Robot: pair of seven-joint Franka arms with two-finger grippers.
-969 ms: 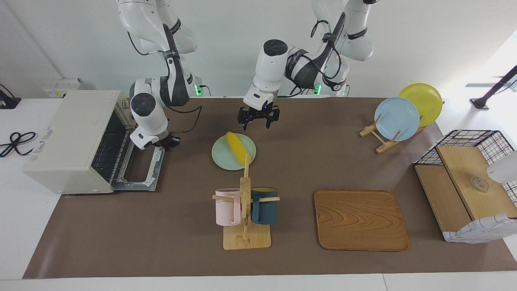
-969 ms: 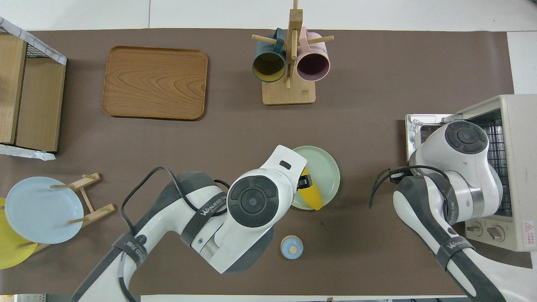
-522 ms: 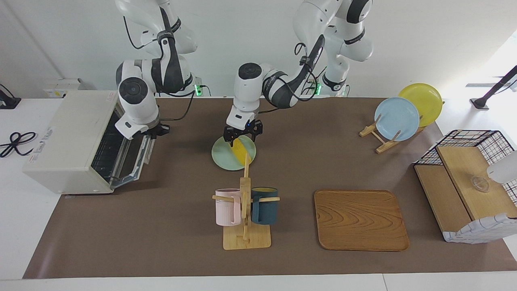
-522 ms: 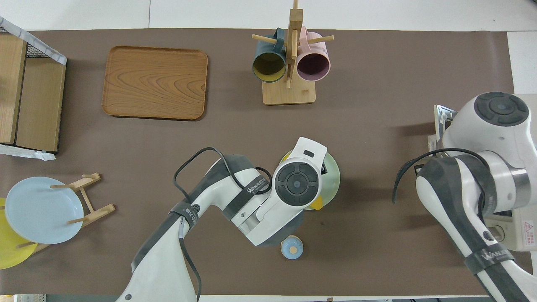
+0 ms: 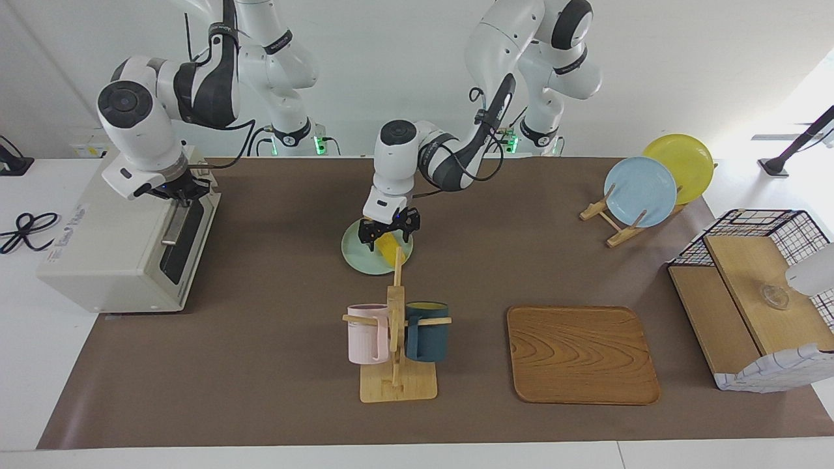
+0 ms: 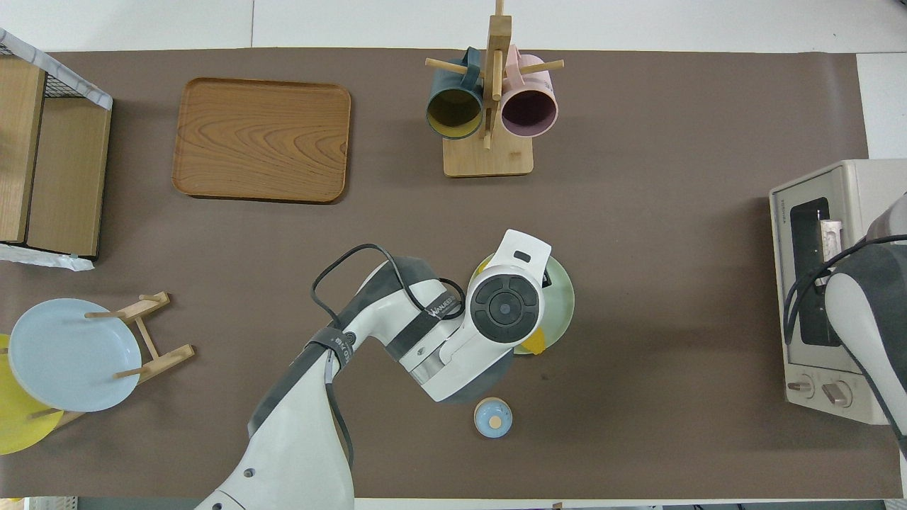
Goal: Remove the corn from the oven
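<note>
The yellow corn [image 5: 389,248] lies on a pale green plate [image 5: 355,253] in the middle of the table, outside the oven [image 5: 111,241]. My left gripper [image 5: 389,229] is down over the corn, open, with a finger on each side of the cob. In the overhead view the left arm covers most of the corn [image 6: 533,344] and plate [image 6: 560,304]. The cream oven [image 6: 861,184] stands at the right arm's end with its dark glass door closed. My right gripper [image 5: 176,192] is shut at the top edge of that door.
A wooden mug rack [image 5: 396,384] with a pink and a dark teal mug stands farther from the robots than the plate. Toward the left arm's end are a wooden tray [image 5: 582,355], a plate stand [image 5: 642,192] and a wire-and-wood basket [image 5: 756,293]. A small blue knobbed lid [image 6: 492,418] lies near the robots.
The right gripper has swung the oven door up from lying open to closed. The left gripper has come down from above the table onto the corn on the plate.
</note>
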